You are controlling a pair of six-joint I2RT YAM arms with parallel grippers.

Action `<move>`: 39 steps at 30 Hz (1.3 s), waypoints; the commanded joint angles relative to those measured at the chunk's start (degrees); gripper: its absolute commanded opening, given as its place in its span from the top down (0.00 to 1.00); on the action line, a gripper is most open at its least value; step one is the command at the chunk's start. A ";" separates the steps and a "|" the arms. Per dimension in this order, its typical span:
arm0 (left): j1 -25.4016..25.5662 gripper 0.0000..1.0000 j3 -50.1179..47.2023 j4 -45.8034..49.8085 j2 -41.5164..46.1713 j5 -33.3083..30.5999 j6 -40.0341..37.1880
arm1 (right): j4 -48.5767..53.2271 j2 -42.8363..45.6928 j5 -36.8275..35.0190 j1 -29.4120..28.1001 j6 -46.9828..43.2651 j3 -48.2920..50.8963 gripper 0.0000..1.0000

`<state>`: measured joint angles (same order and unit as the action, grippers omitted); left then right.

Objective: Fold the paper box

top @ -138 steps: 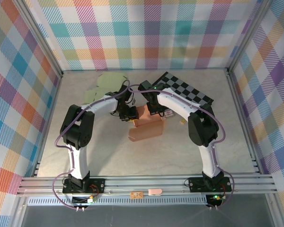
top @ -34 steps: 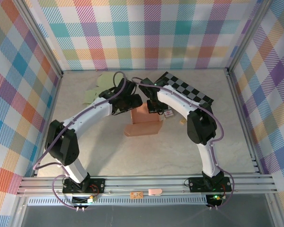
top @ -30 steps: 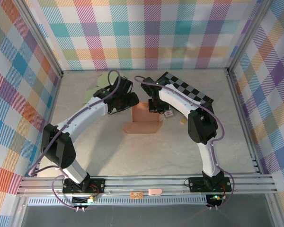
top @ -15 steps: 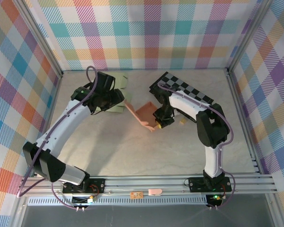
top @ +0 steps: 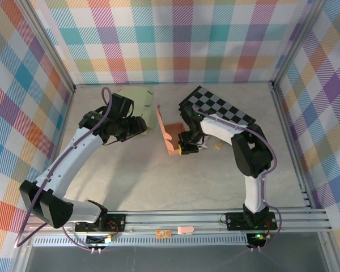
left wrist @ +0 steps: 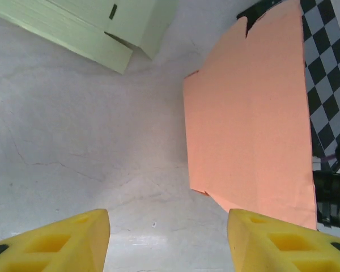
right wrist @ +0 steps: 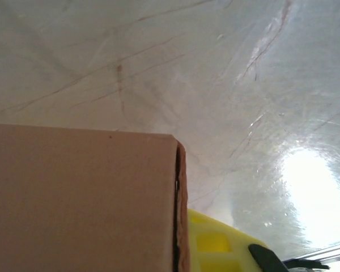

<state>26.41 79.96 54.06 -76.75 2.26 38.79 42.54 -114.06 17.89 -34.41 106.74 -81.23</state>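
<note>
Smooth orange card box (left wrist: 249,113) — flat-panelled, notch-edged — on veined, marble-look table (left wrist: 73,141).

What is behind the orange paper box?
A black-and-white checkerboard pokes out behind the orange paper box. The right gripper pinches the box on that side; the cardboard covers the rest.

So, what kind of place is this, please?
Probably a robot test cell in a lab: plaid-printed walls enclose a marble-look table, an aluminium rail frames its near edge, and a checkerboard calibration board lies at the back.
</note>
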 commanded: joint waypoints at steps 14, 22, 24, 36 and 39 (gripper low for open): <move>-0.31 0.44 -0.09 1.91 1.74 4.96 -3.58 | -4.84 -2.31 1.97 -0.90 5.06 4.85 0.80; -0.14 0.44 -0.31 1.84 1.08 5.56 -3.94 | -3.71 0.64 1.27 -0.68 4.33 4.07 0.46; -0.05 0.44 0.00 1.92 0.94 5.48 -4.05 | -1.93 1.64 0.79 -0.31 3.26 3.16 0.38; 0.04 0.41 3.18 4.13 1.65 2.39 -6.70 | 8.59 10.45 -7.57 4.35 -22.68 -10.49 0.18; 0.02 0.41 0.64 1.97 5.33 0.82 -7.59 | 8.99 7.65 -8.27 3.11 -47.98 -22.82 0.19</move>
<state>26.46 81.32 56.16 -75.35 4.97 33.10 49.45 -105.67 11.70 -29.95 83.40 -95.22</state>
